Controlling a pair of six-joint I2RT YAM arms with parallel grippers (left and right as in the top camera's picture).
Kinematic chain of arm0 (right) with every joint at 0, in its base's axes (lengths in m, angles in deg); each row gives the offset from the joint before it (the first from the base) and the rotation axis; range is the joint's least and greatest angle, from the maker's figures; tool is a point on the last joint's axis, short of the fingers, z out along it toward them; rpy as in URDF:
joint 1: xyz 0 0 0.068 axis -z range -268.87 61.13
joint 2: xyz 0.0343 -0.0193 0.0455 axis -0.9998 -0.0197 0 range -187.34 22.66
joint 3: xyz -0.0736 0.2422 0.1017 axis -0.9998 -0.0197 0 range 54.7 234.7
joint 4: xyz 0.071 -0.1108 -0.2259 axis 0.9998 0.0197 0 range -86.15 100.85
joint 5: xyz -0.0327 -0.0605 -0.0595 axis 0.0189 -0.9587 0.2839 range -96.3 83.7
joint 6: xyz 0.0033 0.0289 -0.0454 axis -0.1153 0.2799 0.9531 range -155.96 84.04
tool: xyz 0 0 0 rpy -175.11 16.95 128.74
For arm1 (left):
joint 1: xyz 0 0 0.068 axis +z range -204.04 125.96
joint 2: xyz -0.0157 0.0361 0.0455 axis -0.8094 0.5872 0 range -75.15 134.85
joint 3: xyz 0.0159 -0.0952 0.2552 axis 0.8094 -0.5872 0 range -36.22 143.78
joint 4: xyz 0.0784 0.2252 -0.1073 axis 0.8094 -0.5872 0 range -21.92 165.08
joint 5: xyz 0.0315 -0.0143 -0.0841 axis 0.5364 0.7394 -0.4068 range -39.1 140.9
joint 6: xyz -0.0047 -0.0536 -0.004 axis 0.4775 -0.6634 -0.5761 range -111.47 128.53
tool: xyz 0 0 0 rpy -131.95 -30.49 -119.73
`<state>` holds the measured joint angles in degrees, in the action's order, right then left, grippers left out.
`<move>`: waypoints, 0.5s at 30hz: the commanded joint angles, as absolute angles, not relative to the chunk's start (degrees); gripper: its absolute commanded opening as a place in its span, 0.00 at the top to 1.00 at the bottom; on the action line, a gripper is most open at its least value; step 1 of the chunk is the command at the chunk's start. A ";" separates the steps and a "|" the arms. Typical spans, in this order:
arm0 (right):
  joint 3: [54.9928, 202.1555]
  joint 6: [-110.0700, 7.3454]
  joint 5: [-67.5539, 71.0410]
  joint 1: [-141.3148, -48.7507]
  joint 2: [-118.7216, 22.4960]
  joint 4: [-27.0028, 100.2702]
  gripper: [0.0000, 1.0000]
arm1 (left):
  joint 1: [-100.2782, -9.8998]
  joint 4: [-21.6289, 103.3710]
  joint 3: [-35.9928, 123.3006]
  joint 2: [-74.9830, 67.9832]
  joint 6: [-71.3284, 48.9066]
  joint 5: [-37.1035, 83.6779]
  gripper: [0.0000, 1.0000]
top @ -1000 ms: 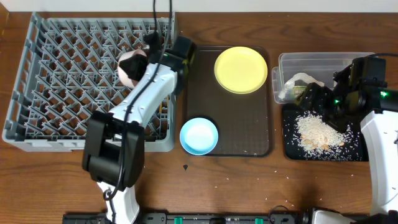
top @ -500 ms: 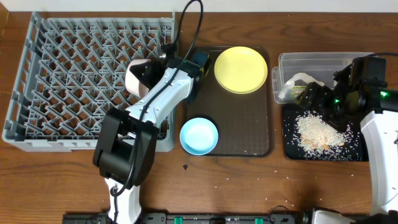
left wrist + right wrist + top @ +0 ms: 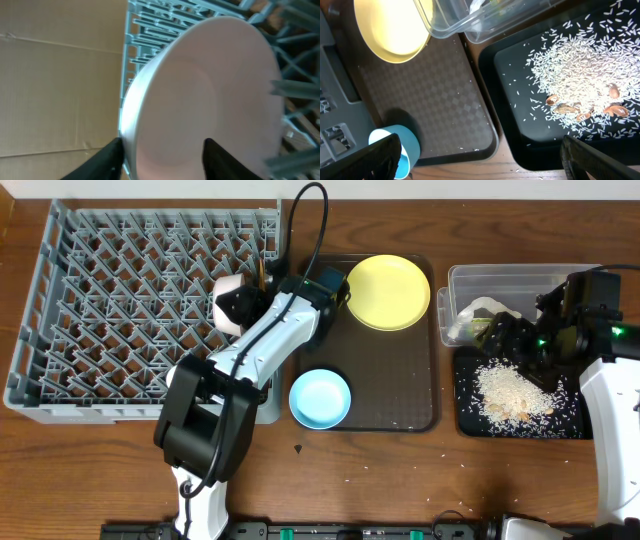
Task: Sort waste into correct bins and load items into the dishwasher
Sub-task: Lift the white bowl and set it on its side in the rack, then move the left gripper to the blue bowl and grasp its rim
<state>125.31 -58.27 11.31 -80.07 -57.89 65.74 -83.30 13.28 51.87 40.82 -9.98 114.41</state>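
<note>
A white bowl [image 3: 232, 300] stands on edge among the pegs at the right side of the grey dishwasher rack [image 3: 100, 280]. My left gripper [image 3: 162, 162] straddles the bowl's [image 3: 210, 90] rim with its jaws apart, one finger against the outer rim, the other clear of the wall. The yellow plate [image 3: 388, 292] and blue bowl [image 3: 320, 398] sit on the brown serving tray [image 3: 400, 380]. My right gripper [image 3: 482, 155] is open and empty above the back left part of the black tray [image 3: 570, 425], which holds rice grains [image 3: 510, 390]. Crumpled paper [image 3: 480, 308] lies in the clear tub [image 3: 500, 280].
A few stray grains dot the wooden table [image 3: 420, 480] in front of the trays. The left arm [image 3: 270, 345] stretches over the rack's right front corner. The blue bowl [image 3: 395, 147] shows beside my right gripper's left finger.
The left arm carried the white bowl rightward and slightly forward over the rack, set it among the pegs, and its jaws have parted. The right arm has not moved.
</note>
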 commanded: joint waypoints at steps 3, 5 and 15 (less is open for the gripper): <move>125.83 -57.59 11.79 -80.05 -57.37 65.69 0.01 | -84.32 13.04 52.24 42.00 -11.31 109.80 0.40; 125.83 -57.59 11.79 -80.05 -57.37 65.67 0.01 | -85.09 12.93 52.31 41.69 -11.31 109.80 0.35; 125.83 -57.59 11.79 -80.05 -57.37 65.41 0.01 | -89.11 12.80 54.06 30.24 -11.29 93.19 0.29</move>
